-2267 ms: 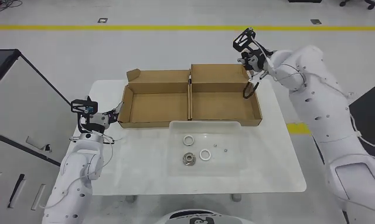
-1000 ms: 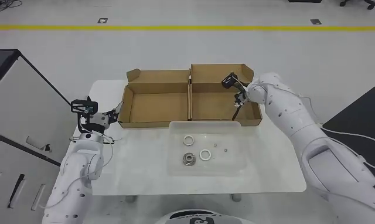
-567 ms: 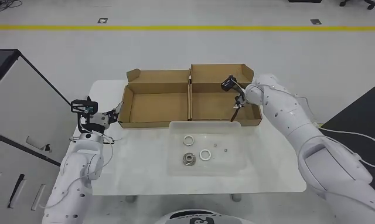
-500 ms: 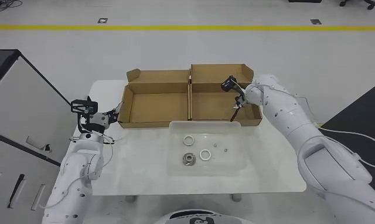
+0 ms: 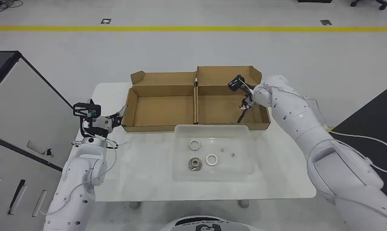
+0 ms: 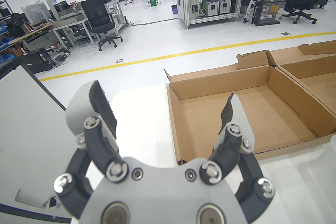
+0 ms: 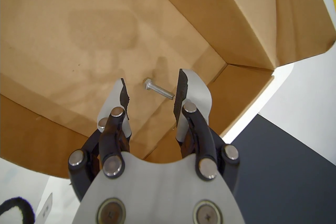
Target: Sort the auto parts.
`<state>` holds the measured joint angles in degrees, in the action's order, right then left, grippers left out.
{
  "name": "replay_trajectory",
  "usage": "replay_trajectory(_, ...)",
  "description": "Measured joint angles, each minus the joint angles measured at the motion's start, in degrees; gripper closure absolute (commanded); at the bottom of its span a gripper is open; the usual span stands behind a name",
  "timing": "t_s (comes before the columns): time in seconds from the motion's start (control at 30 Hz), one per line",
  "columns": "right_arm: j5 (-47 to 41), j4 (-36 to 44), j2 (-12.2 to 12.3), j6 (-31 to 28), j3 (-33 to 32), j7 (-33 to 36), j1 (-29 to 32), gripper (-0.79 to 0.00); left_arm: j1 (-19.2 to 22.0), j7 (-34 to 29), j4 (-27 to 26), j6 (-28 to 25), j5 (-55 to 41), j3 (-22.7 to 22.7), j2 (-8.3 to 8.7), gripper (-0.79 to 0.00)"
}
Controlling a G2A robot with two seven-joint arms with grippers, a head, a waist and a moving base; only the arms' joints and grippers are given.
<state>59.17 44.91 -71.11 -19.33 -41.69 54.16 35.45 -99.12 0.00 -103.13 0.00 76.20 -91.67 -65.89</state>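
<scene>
1. In the near-right corner of the right box (image 5: 227, 110), at about 4 o'clock from its centre, the bolt (image 7: 158, 89) lies flat on the cardboard floor, close to the fold where floor meets wall.
2. My right tool (image 7: 151, 74) hangs over it with the fingers about half open and nothing between the pads; the bolt sits in the gap, just past the tips.
3. The bolt's long axis runs nearly straight across that gap, head toward one finger and thread end close by the other; I cannot tell whether the thread end touches the pad.
4. The right arm comes in from 3 o'clock over the box wall, wrist pitched down, fingers pointing into the box and a little toward 6 o'clock.
5. I judge this part as delivered; the coming move is probably a lift clear of the wall, then a swing toward 7 o'clock.
6. There the clear tray (image 5: 242, 167) sits on the tabletop (image 5: 284, 170), touching the boxes' near wall; it holds two rings (image 5: 195, 144), a hub (image 5: 195, 164) and small specks I cannot identify.
7. The right arm is the nearer one to the tray; my left tool (image 6: 162, 89) is parked at 9 o'clock, beside the left box (image 5: 160, 110), fingers wide apart and empty.
</scene>
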Motion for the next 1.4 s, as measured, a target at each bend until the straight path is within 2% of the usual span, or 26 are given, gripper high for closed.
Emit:
replay_trajectory(0.03,0.1,0.4,0.1,0.0,-0.3,0.0,0.0,-0.489,0.0,0.0,0.0,0.0,0.0,0.0,0.00,-0.785)
replay_trajectory(0.1,0.3,1.3,0.3,0.0,-0.9,-0.1,0.0,-0.727,0.0,0.0,0.0,0.0,0.0,0.0,0.00,-0.785)
replay_trajectory(0.13,0.5,2.2,0.5,0.0,-1.3,-0.1,0.0,-0.785,0.0,0.0,0.0,0.0,0.0,0.0,0.00,-0.785)
replay_trajectory(0.4,0.6,14.1,3.2,-3.0,-6.9,2.6,2.2,-0.785,0.0,0.0,0.0,0.0,0.0,0.0,0.00,-0.785)
replay_trajectory(0.73,-6.7,41.1,7.8,-8.1,-18.5,14.4,12.3,-0.785,0.0,0.0,0.0,0.0,0.0,0.0,0.00,-0.785)
replay_trajectory(0.9,-12.7,50.5,8.9,-9.6,-21.2,20.8,15.9,-0.785,0.0,0.0,0.0,0.0,0.0,0.0,0.00,-0.785)
replay_trajectory(1.03,-15.1,54.5,9.9,-8.6,-19.3,22.2,17.4,-0.785,0.0,0.0,0.0,0.0,0.0,0.0,0.00,-0.785)
replay_trajectory(1.4,-17.5,56.0,12.5,-7.7,-8.7,23.1,16.6,-0.785,0.0,0.0,0.0,0.0,0.0,0.0,0.00,-0.785)
